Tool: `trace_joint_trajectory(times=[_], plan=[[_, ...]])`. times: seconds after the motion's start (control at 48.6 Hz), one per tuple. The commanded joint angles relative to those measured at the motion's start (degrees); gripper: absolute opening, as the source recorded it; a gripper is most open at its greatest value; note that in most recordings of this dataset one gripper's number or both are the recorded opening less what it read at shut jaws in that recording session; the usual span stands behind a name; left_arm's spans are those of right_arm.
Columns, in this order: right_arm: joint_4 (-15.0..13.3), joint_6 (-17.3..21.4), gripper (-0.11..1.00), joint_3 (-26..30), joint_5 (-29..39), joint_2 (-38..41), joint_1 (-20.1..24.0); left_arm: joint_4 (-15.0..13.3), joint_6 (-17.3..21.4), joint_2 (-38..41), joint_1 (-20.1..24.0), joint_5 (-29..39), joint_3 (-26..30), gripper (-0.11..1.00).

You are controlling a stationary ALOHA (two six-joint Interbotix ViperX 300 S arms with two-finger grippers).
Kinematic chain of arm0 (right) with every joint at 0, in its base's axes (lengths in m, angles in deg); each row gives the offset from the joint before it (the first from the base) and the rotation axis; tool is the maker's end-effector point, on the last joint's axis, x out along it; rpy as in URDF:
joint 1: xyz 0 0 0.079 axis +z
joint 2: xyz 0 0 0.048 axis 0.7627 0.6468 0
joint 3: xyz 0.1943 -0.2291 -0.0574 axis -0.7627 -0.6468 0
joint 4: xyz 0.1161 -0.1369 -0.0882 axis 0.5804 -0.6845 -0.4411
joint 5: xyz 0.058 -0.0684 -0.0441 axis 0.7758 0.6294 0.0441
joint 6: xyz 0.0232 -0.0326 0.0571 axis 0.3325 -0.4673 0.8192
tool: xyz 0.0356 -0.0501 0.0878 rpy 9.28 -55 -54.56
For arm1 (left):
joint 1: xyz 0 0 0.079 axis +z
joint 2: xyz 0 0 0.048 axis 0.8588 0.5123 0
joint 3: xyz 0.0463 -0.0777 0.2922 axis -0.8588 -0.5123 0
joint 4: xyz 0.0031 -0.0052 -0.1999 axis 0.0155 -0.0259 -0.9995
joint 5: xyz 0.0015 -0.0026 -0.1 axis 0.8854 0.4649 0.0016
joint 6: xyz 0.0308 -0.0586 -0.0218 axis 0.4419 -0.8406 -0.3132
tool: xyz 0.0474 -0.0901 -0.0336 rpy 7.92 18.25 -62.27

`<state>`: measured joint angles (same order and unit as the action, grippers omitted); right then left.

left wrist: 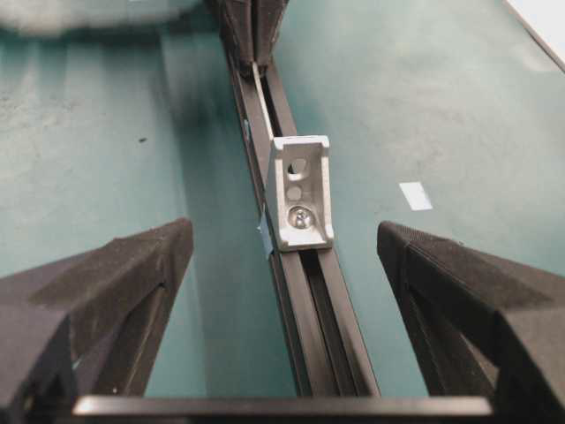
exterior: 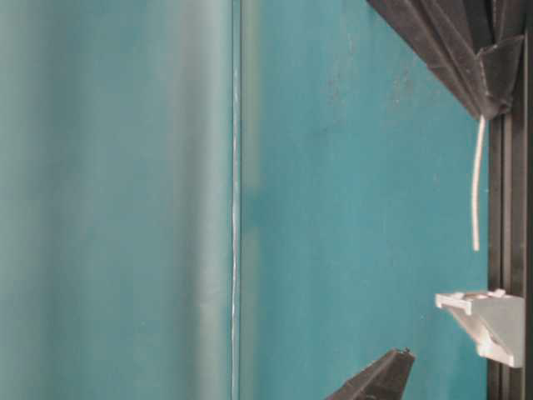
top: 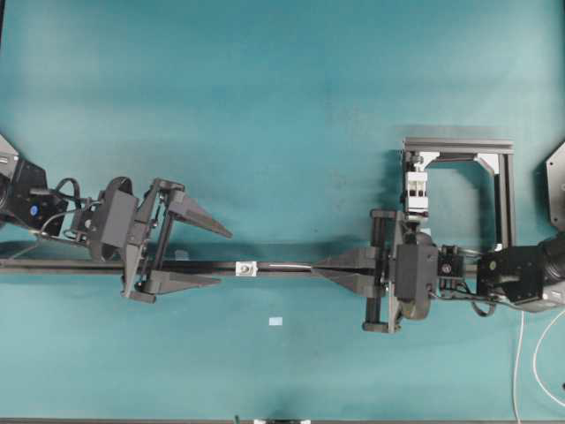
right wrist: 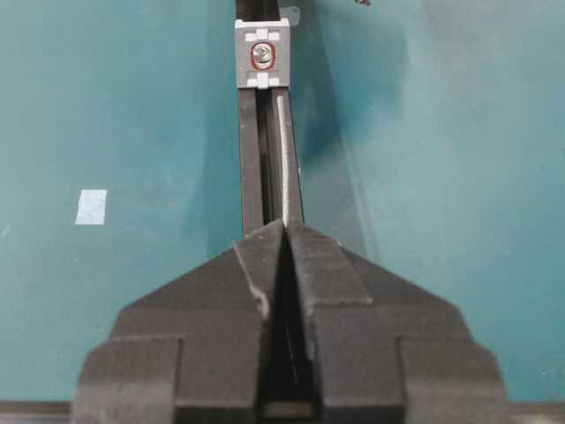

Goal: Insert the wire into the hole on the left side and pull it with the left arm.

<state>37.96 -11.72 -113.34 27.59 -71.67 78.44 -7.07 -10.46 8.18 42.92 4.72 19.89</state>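
Note:
A black rail [top: 88,266] runs across the table with the small white block [top: 247,268] bolted on it. The hole [left wrist: 297,165] goes through the block's upright face. My right gripper [top: 316,268] is shut on the wire [right wrist: 282,150] and holds it along the rail. The wire [exterior: 477,183] points at the block [exterior: 491,321], and its free tip stops a little short of it. My left gripper [left wrist: 284,228] stands open, one finger on each side of the rail, just left of the block [left wrist: 300,190]. The wire [left wrist: 260,97] shows to the right of the block.
A taller white clamp in a black frame [top: 459,177] stands at the back right. A pale blue tape scrap [top: 275,321] lies in front of the rail. White cables [top: 521,371] trail at the right front corner.

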Motion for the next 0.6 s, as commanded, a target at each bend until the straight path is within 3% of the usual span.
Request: trace_joint_trajectory(times=[0.0,0.576], plan=[[-0.2,-0.1,0.01,0.8,-0.4,-0.7,0.3,-0.1,-0.1,-1.5,0.2,-0.2,0.5,0.66],[-0.3,-1.5,0.01,3.3,-0.4,0.7,-0.5,-0.1,0.0,-1.5,0.3,-0.2,0.7,0.66]])
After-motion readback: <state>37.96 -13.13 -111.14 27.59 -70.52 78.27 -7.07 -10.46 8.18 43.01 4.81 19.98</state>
